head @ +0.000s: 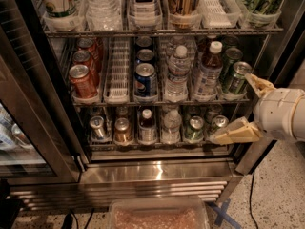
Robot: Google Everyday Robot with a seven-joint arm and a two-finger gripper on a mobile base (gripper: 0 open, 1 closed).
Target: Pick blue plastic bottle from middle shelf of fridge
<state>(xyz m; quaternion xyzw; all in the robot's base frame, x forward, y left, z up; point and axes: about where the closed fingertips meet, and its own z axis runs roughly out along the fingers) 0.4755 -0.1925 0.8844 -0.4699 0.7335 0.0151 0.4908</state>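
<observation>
The blue plastic bottle (208,71), with a white cap, amber drink and pale label, stands upright in the second lane from the right on the middle shelf (162,100) of the open fridge (157,173). My gripper (230,108) is at the right edge of the fridge, in front of the shelf's right end. It is open: the upper finger (257,83) is beside the green cans and the lower finger (236,133) is in front of the bottom shelf. It holds nothing and is right of the bottle, not touching it.
On the middle shelf stand a clear water bottle (177,74), a Pepsi can (145,80), red cans (82,80) and green cans (236,78). The top rack holds tall bottles. The glass door (28,128) hangs open at left. A plastic bin (157,216) sits on the floor.
</observation>
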